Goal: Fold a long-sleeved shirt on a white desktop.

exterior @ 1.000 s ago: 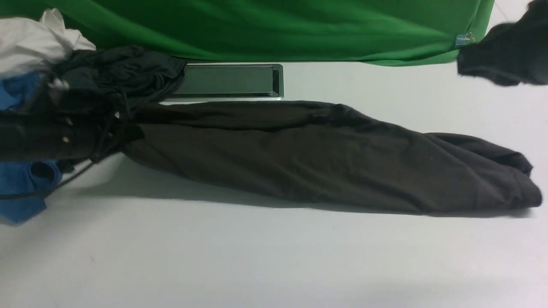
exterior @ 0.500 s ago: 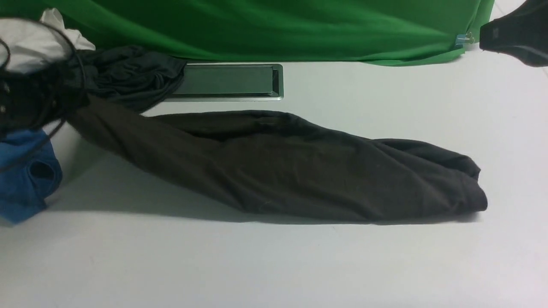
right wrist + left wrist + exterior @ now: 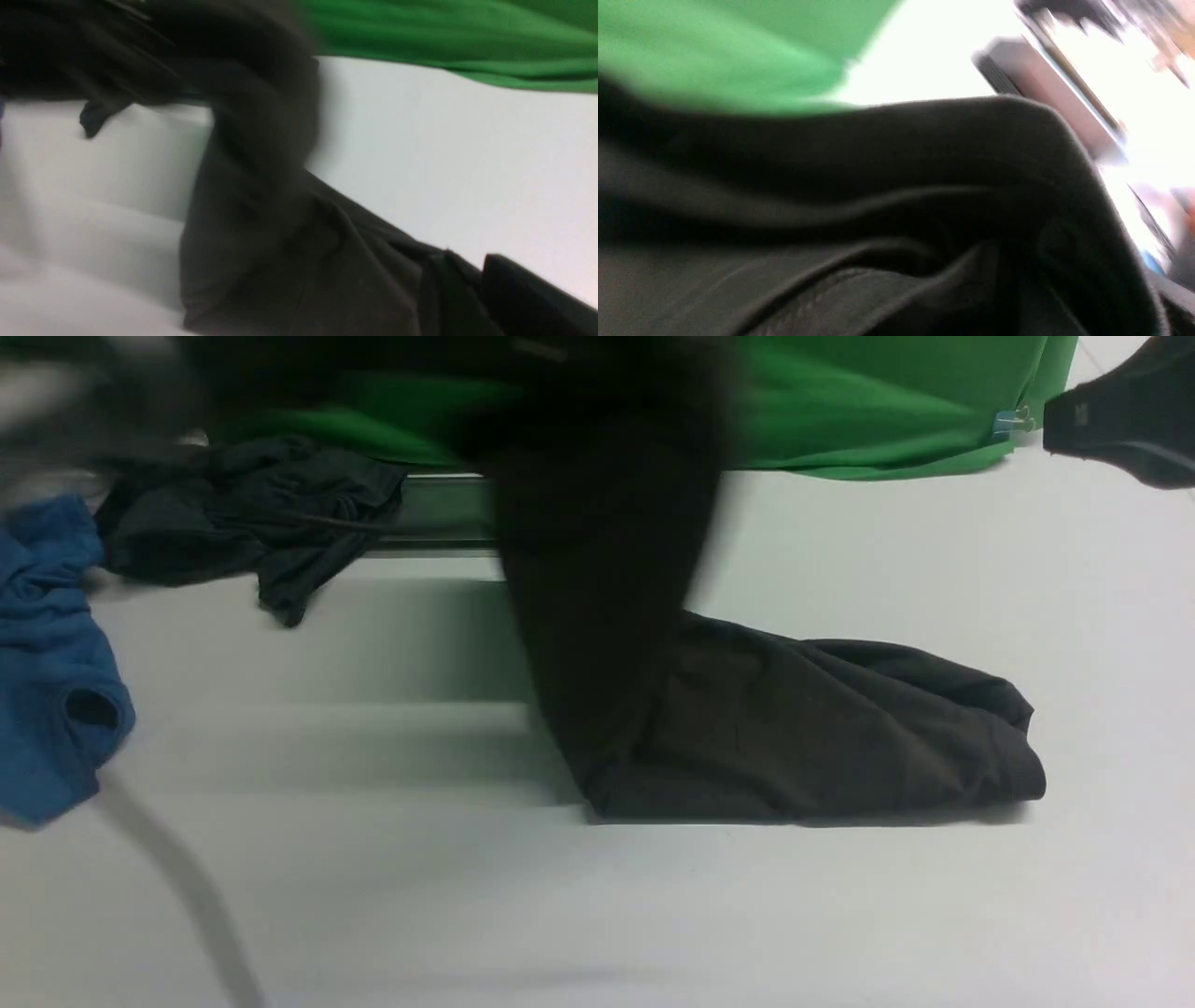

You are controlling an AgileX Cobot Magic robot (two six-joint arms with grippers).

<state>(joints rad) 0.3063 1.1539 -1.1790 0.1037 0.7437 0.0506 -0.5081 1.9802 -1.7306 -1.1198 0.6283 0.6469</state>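
**Front view check: shirt half up off the table, left gripper hard to see**

So the long-sleeved shirt (image 3: pixel 794 728) is in two parts right now. Its right end lies bunched on the white desktop (image 3: pixel 653 915), right of centre. The other end stands up from the table as a dark smeared column that climbs past the green backdrop (image 3: pixel 887 401) and out the top of the frame. That column hides the right part of the silver cable hatch (image 3: pixel 439 513).

Over on the left, a dark teal-black garment (image 3: pixel 243 513) sits crumpled against the hatch's left end. A blue shirt (image 3: pixel 47 663) lies at the table's left edge. Neither one touches the olive-brown shirt.

Left gripper: honestly can't pick it out. The top left of the front view is just dark blur. The left wrist view is nearly all brown folds up close with a bit of green behind, and no fingers show. Still, it's pinching the cloth, though how wide it stands, I can't tell.

Right gripper (image 3: pixel 1111 425): up at the far right, near the little blue clip (image 3: pixel 1010 423) on the backdrop's edge and well apart from the shirt. The right wrist view shows two black fingers close together with the shirt spread out beyond it. The jaws are slightly open, and that one's holding nothing.
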